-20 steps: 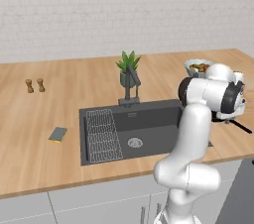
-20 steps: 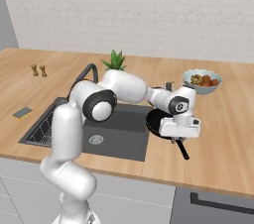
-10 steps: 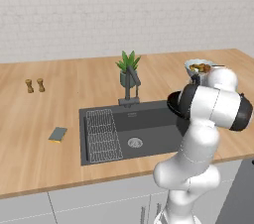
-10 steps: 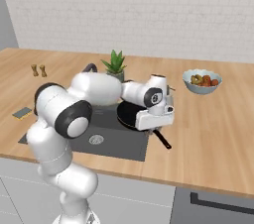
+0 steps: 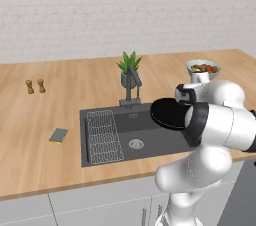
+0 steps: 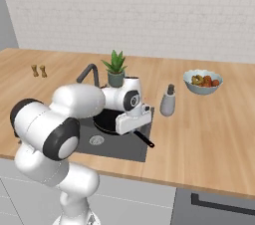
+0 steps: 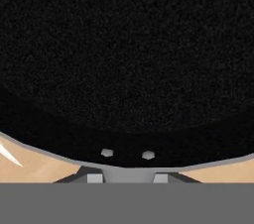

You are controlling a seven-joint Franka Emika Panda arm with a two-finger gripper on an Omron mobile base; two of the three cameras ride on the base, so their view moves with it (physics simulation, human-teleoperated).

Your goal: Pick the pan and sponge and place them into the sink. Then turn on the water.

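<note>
**Pan in the air over the basin, sponge and tap not yet dealt with**

I have the claw [image 6: 133,119] clenched on the pan [image 5: 169,113], gripping it at the handle end; from the hand camera the black pan bottom [image 7: 127,59] sits right up against the fingers. From the left base camera the pan hangs over the right half of the sink [image 5: 100,156], raised above the basin floor, not set down. From the right base camera its handle pokes out toward the front edge of the basin.

So I judge the first pick as made and the first placing as only half made: I have to lower the pan into the basin and let go.

The sponge [image 5: 58,135] lies flat on the table [image 5: 30,135], to the left of the sink and apart from its rim, untouched. That is the second pick.

No stream falls from the faucet [image 5: 132,81], so turning on the water comes last.
</note>
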